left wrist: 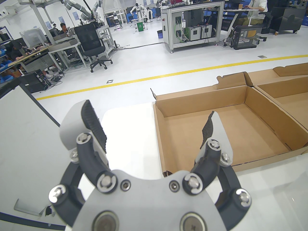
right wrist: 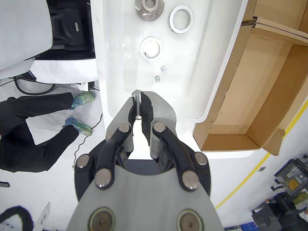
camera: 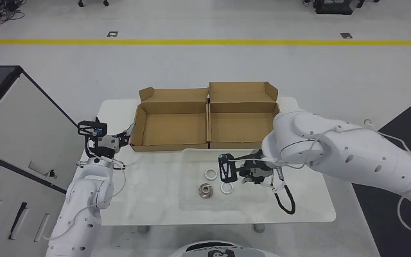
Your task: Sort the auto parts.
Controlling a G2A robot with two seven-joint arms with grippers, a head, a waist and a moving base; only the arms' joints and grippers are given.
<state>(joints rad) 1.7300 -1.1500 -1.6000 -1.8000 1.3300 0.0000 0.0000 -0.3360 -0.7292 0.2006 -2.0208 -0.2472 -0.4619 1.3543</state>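
Observation:
My right gripper is shut on a threaded bolt and hovers over the right end of the white tray. On the tray lie a flanged metal hub, a metal ring, a second ring and two small fasteners. From above, that gripper sits just right of the rings and the hub. My left gripper is open and holds nothing, beside the left cardboard box, which has nothing in it.
Two open cardboard boxes stand side by side at the back of the table, just behind the tray. A person's legs show beside the table in the right wrist view.

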